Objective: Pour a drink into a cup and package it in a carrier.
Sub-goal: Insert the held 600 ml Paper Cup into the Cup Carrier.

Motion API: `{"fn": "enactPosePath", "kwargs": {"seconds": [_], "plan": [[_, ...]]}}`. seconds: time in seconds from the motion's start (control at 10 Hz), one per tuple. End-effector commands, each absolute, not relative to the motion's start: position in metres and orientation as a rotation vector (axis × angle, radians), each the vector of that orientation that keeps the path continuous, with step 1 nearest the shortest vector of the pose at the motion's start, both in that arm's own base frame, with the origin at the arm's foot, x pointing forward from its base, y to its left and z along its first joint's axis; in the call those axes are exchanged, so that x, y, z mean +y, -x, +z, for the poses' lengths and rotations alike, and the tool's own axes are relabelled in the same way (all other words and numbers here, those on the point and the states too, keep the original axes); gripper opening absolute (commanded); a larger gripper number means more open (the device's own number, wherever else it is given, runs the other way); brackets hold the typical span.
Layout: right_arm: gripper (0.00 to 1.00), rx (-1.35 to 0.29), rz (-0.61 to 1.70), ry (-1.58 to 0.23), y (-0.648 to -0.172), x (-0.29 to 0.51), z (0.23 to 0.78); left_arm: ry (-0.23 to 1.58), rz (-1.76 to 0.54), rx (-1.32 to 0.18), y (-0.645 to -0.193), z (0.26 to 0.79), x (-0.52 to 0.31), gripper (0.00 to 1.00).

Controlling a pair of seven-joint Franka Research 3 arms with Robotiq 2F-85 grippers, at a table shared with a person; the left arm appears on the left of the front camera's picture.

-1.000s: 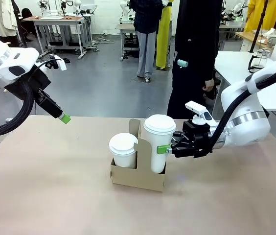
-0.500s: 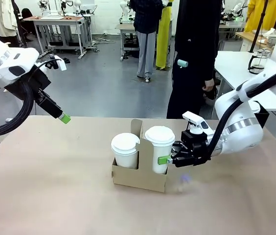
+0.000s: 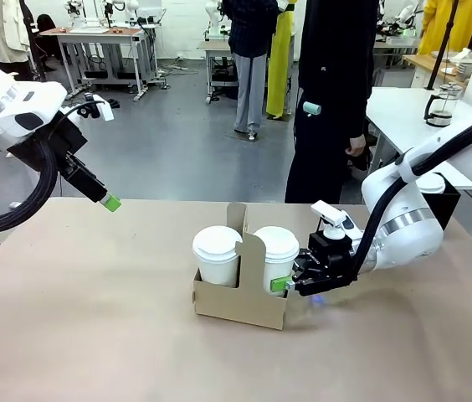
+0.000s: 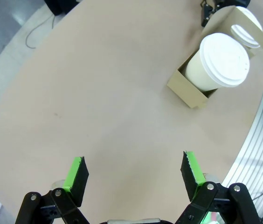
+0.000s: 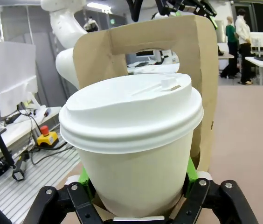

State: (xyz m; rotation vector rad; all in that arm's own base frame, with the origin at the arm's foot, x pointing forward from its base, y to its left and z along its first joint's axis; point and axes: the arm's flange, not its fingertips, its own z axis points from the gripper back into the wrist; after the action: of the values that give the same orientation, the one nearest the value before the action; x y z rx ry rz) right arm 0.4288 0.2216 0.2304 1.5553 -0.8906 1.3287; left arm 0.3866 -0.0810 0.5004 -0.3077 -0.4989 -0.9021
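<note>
A brown cardboard carrier [image 3: 240, 306] stands mid-table with a tall handle panel [image 3: 248, 243]. The lidded white cup [image 3: 276, 251] sits low in its right hole, and my right gripper [image 3: 284, 285] is shut on that cup from the right. In the right wrist view the cup [image 5: 131, 140] stands between my green pads [image 5: 86, 179], with the carrier handle [image 5: 145, 37] behind it. A twin lidded cup [image 3: 217, 251] fills the left hole. My left gripper [image 3: 106, 199] hangs open, high at the left; its wrist view shows the carrier [image 4: 187, 88] and a cup [image 4: 220, 63] far off. The drink is hidden under the lids.
A person in black [image 3: 332, 100] stands at the table's far edge. A glass press jug [image 3: 447, 105] stands on a white side table [image 3: 403, 109] at the back right. The tan tabletop [image 3: 94, 318] lies bare left of and in front of the carrier.
My right gripper has lowered the cup down into the carrier's right hole. The carrier has shifted slightly to the right. The left arm has not moved.
</note>
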Motion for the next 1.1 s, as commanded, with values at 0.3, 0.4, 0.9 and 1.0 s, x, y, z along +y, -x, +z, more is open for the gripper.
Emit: {"fn": "enactPosePath", "kwargs": {"seconds": [0.3,0.4,0.9,1.0], "plan": [[1.00,-0.906,1.393,-1.374,-0.437,0.200,0.256,0.302,-0.896,-0.491,-0.387,0.503,-0.082,1.00],[1.00,-0.896,1.369,-1.351,-0.439,0.192,0.262,0.302,-0.896,-0.491,-0.387,0.503,-0.082,1.00],[1.00,-0.804,1.278,-1.199,-0.437,0.145,0.299,0.302,-0.896,-0.491,-0.387,0.503,-0.082,1.00],[1.00,-0.783,1.209,-1.117,-0.434,0.125,0.315,0.302,-0.896,-0.491,-0.387,0.503,-0.082,1.00]]}}
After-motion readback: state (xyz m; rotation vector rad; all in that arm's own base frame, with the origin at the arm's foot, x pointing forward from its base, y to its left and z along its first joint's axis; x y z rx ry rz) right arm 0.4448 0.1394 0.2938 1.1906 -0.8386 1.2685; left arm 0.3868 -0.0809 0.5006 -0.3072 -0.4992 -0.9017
